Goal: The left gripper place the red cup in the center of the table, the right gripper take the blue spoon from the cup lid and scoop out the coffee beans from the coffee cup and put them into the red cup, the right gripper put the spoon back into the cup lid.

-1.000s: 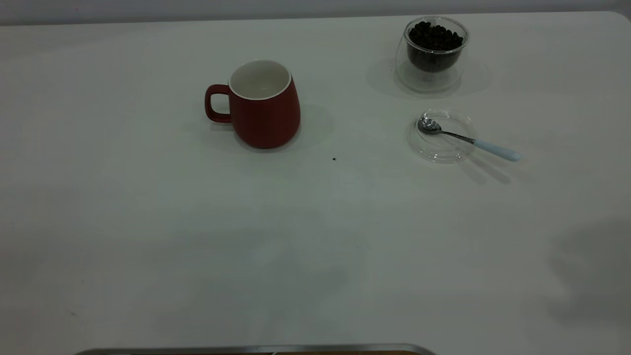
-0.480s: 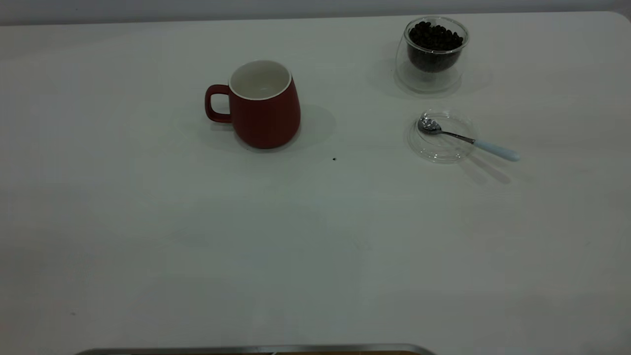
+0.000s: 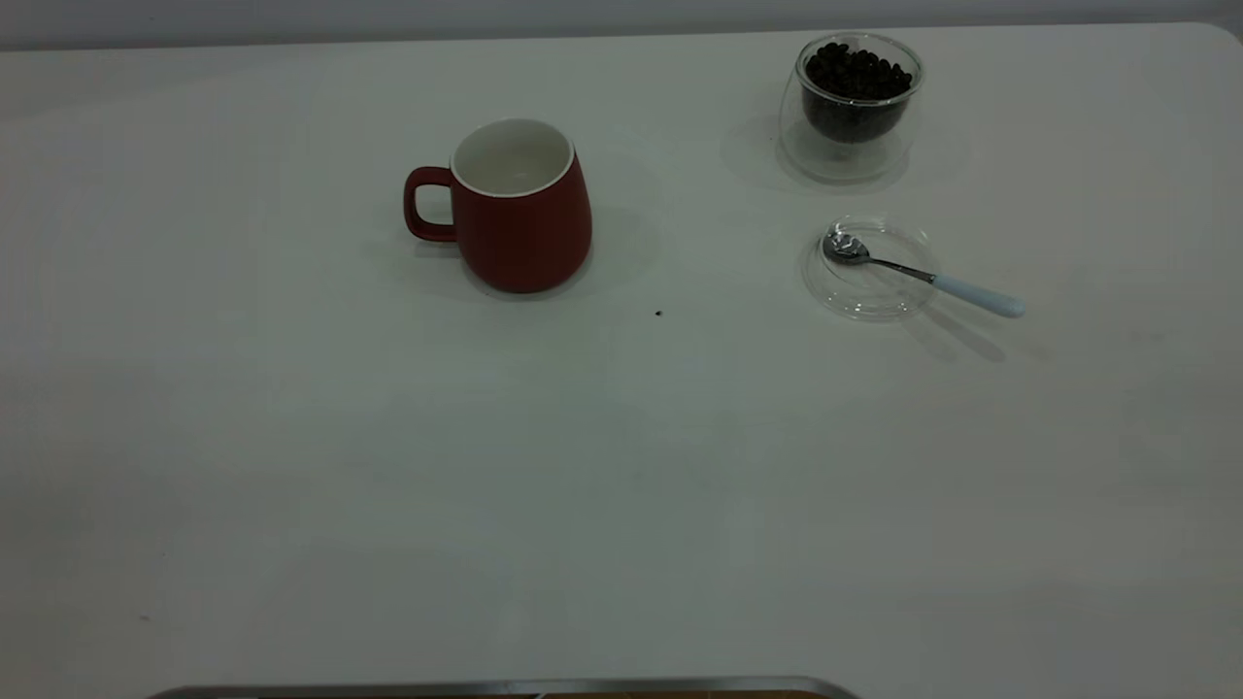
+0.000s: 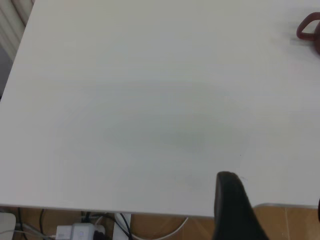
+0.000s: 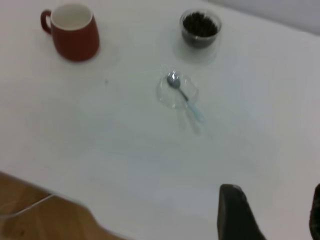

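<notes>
The red cup (image 3: 524,209) stands upright and empty left of the table's (image 3: 621,466) middle, its handle pointing left. At the far right, the clear coffee cup (image 3: 855,136) holds coffee beans (image 3: 859,73). Just in front of it lies the cup lid (image 3: 843,286), with the blue spoon (image 3: 923,275) resting bowl-down in it and its pale handle sticking out to the right. Neither arm shows in the exterior view. My left gripper (image 4: 272,205) hangs open over the table's near edge. My right gripper (image 5: 274,210) is open too, well short of the spoon (image 5: 185,97).
A tiny dark speck (image 3: 658,313) lies between the red cup and the lid. A metal-rimmed edge (image 3: 505,687) runs along the table's near side. Below the table edge are wooden floor and cables (image 4: 80,230).
A shadow over the table's near right corner has faded away. The cups, lid and spoon have not moved.
</notes>
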Available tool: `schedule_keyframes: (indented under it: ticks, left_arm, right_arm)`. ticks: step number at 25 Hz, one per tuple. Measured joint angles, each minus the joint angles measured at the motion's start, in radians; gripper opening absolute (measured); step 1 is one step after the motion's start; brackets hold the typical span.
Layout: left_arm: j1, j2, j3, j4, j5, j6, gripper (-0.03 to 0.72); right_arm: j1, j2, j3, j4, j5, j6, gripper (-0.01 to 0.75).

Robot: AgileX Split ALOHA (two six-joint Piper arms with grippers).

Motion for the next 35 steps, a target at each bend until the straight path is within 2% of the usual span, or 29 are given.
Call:
schedule_keyframes:
  ticks: [6,12,35]
  left_arm:
    - [0.000,0.000,0.000,0.000,0.000,0.000,0.466]
    - [0.000,0.000,0.000,0.000,0.000,0.000,0.466]
    - [0.000,0.000,0.000,0.000,0.000,0.002,0.466]
  right_arm:
    - [0.000,-0.070,0.108,-0.105,-0.079,0.105,0.396]
    - [0.000,-0.070,0.127,-0.224,-0.103,0.257,0.396]
    - [0.000,-0.070,0.135,-0.250,-0.106,0.264,0.396]
